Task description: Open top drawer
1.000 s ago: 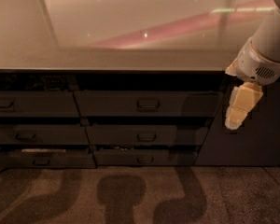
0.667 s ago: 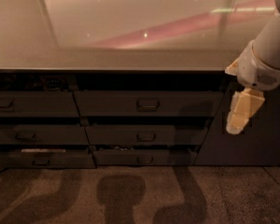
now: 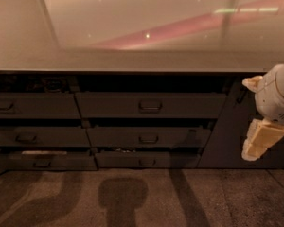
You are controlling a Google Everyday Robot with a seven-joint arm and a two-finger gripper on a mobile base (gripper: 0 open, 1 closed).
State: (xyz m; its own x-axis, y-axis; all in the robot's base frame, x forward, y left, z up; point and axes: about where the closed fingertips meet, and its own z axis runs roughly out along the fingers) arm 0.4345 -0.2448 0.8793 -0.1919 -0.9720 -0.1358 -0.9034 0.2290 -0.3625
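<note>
The top drawer (image 3: 150, 105) is the wide dark grey front just under the countertop, in the middle column, with a small loop handle (image 3: 150, 106) at its centre. A dark gap runs between its top edge and the countertop; its inside does not show. My gripper (image 3: 259, 140) hangs at the right edge of the view on the white arm (image 3: 279, 96). It sits in front of the dark panel, to the right of the drawer and a little below its handle, touching nothing.
Two narrower drawer fronts (image 3: 148, 137) lie below the top drawer. A left column of drawers (image 3: 33, 106) stands beside it, the lowest (image 3: 42, 161) showing a pale strip. The glossy countertop (image 3: 142, 60) overhangs all. A panel with a dark handle is at right. Speckled floor (image 3: 142, 197) lies in front.
My gripper and arm have moved to the right, away from the drawer's right end. The drawers have not moved.
</note>
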